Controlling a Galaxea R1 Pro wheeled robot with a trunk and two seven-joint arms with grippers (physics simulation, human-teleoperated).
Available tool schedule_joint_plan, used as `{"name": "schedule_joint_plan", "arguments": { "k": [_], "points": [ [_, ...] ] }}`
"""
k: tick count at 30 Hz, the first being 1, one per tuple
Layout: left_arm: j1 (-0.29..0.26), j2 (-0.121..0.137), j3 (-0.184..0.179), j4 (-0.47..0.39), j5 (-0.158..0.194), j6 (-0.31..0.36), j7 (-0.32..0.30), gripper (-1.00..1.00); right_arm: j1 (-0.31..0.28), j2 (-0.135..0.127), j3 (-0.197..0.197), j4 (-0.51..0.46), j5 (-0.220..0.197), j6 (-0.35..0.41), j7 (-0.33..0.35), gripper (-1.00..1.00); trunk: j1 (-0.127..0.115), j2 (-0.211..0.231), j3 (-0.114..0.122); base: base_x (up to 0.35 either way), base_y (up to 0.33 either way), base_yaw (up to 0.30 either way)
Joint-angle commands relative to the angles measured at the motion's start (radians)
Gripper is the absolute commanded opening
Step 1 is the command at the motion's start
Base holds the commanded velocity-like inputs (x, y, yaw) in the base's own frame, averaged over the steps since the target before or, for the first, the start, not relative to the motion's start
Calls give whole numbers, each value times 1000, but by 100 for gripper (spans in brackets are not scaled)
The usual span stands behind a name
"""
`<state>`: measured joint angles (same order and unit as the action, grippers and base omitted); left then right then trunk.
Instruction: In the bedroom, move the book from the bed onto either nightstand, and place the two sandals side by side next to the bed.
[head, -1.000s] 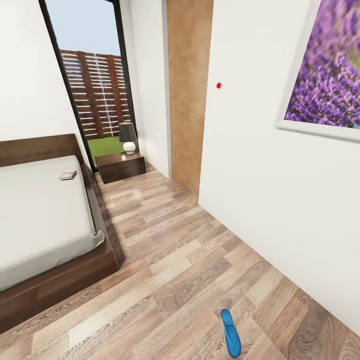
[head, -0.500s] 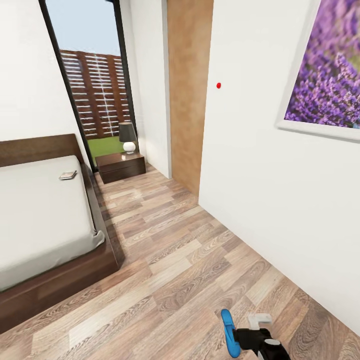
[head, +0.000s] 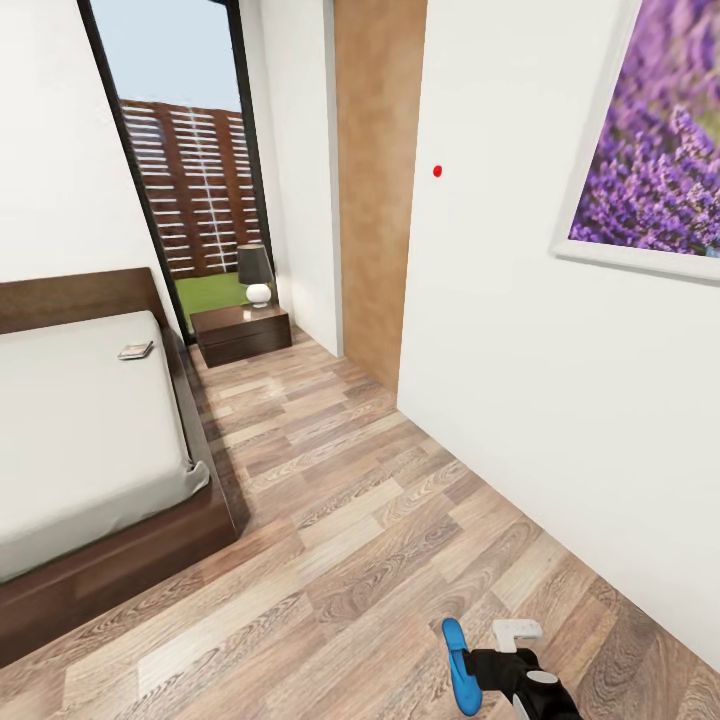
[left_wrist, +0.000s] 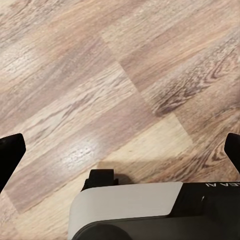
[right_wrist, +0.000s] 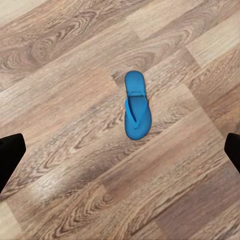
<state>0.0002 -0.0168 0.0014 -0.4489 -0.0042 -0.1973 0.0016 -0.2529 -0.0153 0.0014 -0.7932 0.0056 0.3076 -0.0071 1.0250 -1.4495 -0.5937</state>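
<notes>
One blue sandal (head: 458, 668) lies flat on the wood floor near the white wall, far from the bed (head: 80, 440). My right gripper (head: 484, 665) hangs just beside and above it. In the right wrist view the sandal (right_wrist: 136, 106) lies below the open right gripper (right_wrist: 121, 152), whose black fingertips (right_wrist: 10, 155) stand wide apart and hold nothing. The book (head: 135, 350) rests on the mattress near the headboard corner. The nightstand (head: 241, 335) stands past the bed by the window. My left gripper (left_wrist: 121, 150) is open over bare floor.
A lamp (head: 256, 274) with a dark shade stands on the nightstand. The white wall (head: 520, 400) with a lavender picture (head: 660, 150) runs along the right. A wooden panel (head: 375, 190) juts out beyond it. Plank floor (head: 350, 500) lies between bed and wall.
My right gripper has come into the head view from the bottom edge and now sits beside the sandal. In the last half second it barely shifted. The sandal and book have not moved.
</notes>
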Motion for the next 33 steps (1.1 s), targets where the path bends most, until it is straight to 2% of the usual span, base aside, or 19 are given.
{"name": "schedule_joint_plan", "arguments": {
  "k": [1,33],
  "points": [
    [0,0,0,-1,0,-2,0,100,0,0,0,-1,1,6,-1,100,0,0,-1,0,0,0],
    [0,-2,2,-1,5,-1,0,100,0,3,2,12,-2,4,-1,100,4,-7,-4,0,0,0]
  ]
}}
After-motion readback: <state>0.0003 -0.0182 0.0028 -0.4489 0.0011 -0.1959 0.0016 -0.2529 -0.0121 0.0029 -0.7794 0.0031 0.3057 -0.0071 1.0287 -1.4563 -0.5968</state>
